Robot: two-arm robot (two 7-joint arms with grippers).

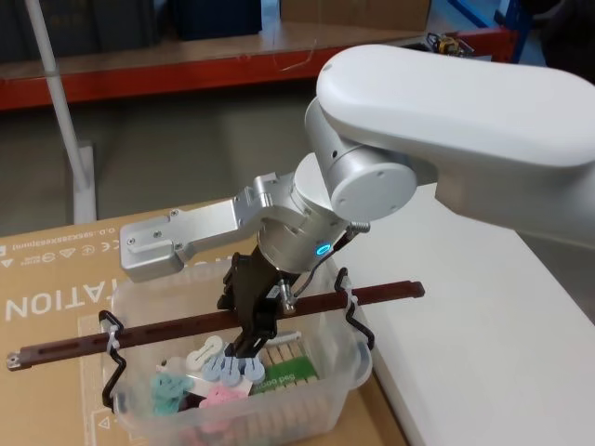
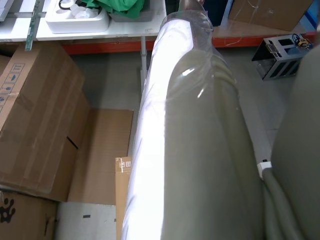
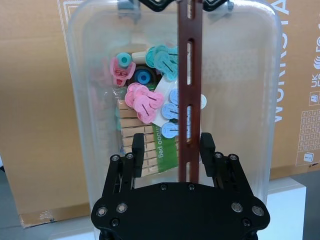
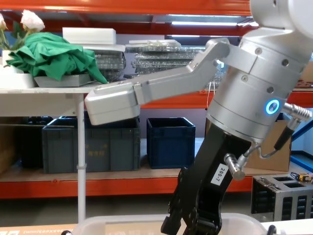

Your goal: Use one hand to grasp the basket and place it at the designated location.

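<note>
Directly over the basket, the right pincer (image 3: 172,146) stood open, its black fingers (image 3: 137,145) straddling the reddish-brown bar handle (image 3: 189,75) without clamping it. A tag (image 4: 218,175) on the pincer's body read "200-7". The clear basket (image 1: 307,409), holding pastel clips (image 3: 142,102) and wooden pegs (image 3: 131,131), sat on a cardboard box (image 1: 56,269) printed "ATION", just beside a white desk (image 1: 483,325). Behind, orange shelving (image 4: 122,186) carried dark blue crates (image 4: 170,142), and a green cloth (image 4: 54,58) lay heaped higher up.
</note>
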